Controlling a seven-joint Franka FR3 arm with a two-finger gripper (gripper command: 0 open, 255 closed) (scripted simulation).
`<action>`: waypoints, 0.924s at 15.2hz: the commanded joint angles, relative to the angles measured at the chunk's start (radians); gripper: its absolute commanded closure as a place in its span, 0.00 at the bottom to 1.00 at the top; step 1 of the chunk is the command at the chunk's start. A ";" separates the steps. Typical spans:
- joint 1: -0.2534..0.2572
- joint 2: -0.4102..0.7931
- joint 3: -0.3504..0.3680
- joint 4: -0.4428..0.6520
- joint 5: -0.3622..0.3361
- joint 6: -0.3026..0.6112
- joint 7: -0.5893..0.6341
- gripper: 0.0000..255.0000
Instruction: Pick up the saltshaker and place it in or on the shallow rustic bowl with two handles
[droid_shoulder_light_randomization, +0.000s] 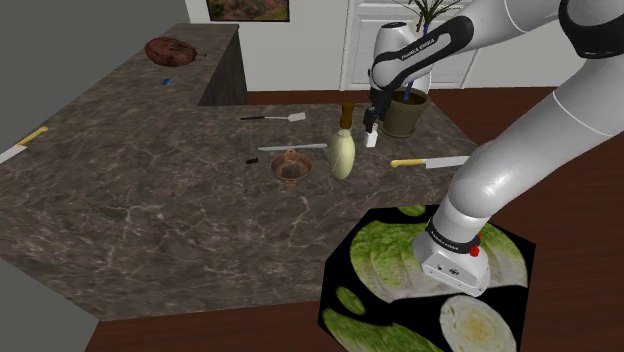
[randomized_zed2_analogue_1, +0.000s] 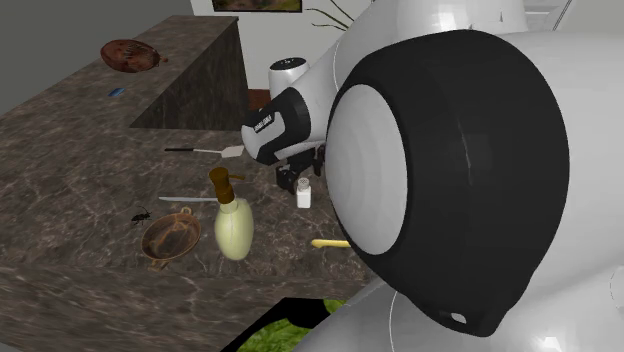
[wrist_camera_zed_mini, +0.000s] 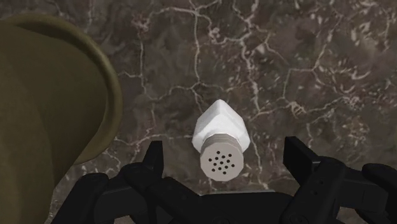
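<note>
Hovering | tool (wrist_camera_zed_mini: 225, 153) open, fingers straddling saltshaker (wrist_camera_zed_mini: 219, 143) without touching | saltshaker upright on desk (droid_shoulder_light_randomization: 150, 220), bowl (droid_shoulder_light_randomization: 291, 167) near, beyond the vase (droid_shoulder_light_randomization: 342, 152) | judged light, rigid, slick: pinch flat sides below cap.

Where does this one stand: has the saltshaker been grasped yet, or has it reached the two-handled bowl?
Done: the gripper is lined up over the saltshaker, open fingers on either side, not touching it. In hand: the approach before the grasp. Left: closing, lifting, and carrying it past the pale bottle to the brown bowl.
</note>
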 joint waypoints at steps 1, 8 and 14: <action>-0.001 0.019 -0.007 -0.009 0.000 0.029 -0.003 0.00; -0.001 0.019 -0.007 -0.009 0.000 0.029 -0.003 0.00; -0.001 0.020 -0.007 -0.009 0.000 0.029 -0.003 1.00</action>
